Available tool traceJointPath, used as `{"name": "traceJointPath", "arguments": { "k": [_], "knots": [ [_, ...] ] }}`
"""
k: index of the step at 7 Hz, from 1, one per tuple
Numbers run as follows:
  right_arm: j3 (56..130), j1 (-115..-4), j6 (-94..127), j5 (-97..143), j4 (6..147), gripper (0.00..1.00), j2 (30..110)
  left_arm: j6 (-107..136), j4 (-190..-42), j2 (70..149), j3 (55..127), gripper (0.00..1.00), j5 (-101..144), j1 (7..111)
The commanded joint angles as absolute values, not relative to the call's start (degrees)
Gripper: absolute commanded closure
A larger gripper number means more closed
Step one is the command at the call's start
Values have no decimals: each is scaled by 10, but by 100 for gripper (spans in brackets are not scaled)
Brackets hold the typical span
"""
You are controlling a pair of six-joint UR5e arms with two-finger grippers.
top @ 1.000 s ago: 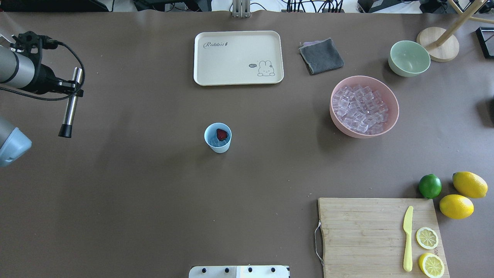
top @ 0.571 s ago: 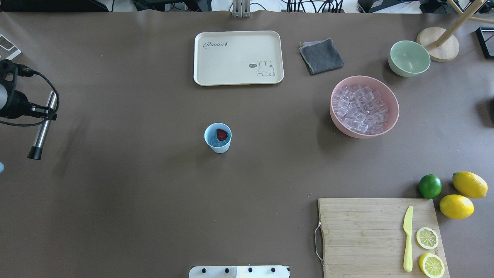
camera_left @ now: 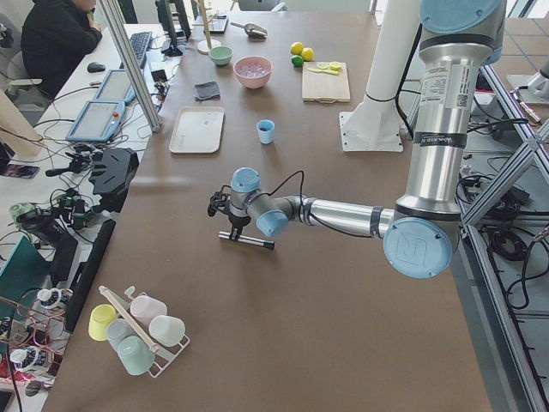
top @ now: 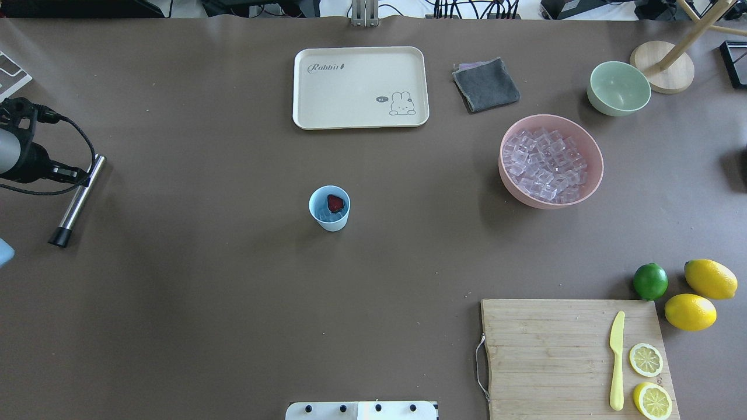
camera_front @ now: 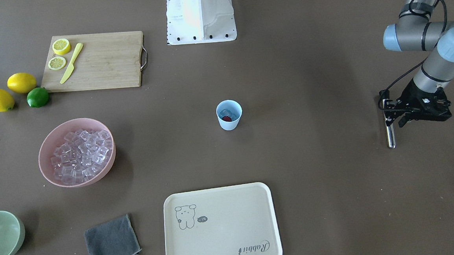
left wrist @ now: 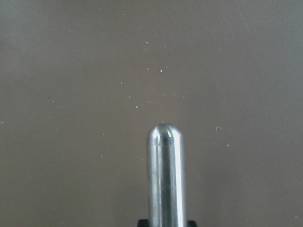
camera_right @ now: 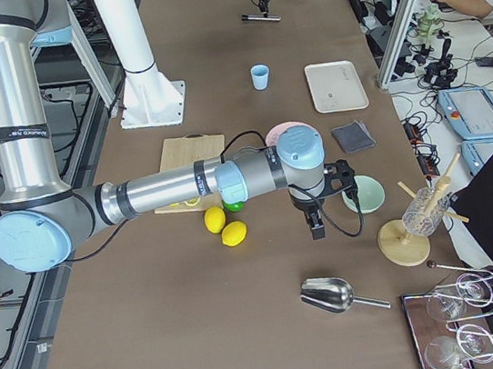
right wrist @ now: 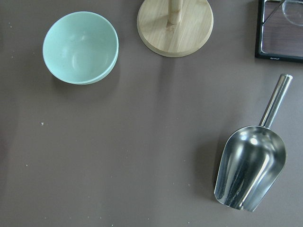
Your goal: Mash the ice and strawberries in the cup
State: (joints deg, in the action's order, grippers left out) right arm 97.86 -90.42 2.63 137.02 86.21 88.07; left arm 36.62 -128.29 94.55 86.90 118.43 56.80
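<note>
Cup [top: 329,222] stands upright near the middle of your table, with the strawberry [top: 335,203] lying on some ice [camera_front: 226,112] inside it. More of that ice fills the pink bowl [top: 596,175], well off toward the robot's right. Your left gripper [top: 80,174] is far out at the table's left end, opening to let go of a metal rod [top: 73,207] with a black tip, which lies on the bare tabletop, well apart from the cup. Your right gripper [camera_right: 314,223] hangs out at the right end, near a green bowl [right wrist: 80,47] and a metal scoop [right wrist: 248,170]. You cannot tell from these views whether its jaws are parted or closed.
</note>
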Motion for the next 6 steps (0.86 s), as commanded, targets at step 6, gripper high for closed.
{"name": "traceJointPath", "arguments": {
  "k": [6],
  "knots": [
    [955,-910,-2,1366,861,1,887,164,-1059,977,923,2,1397,879]
  ]
}}
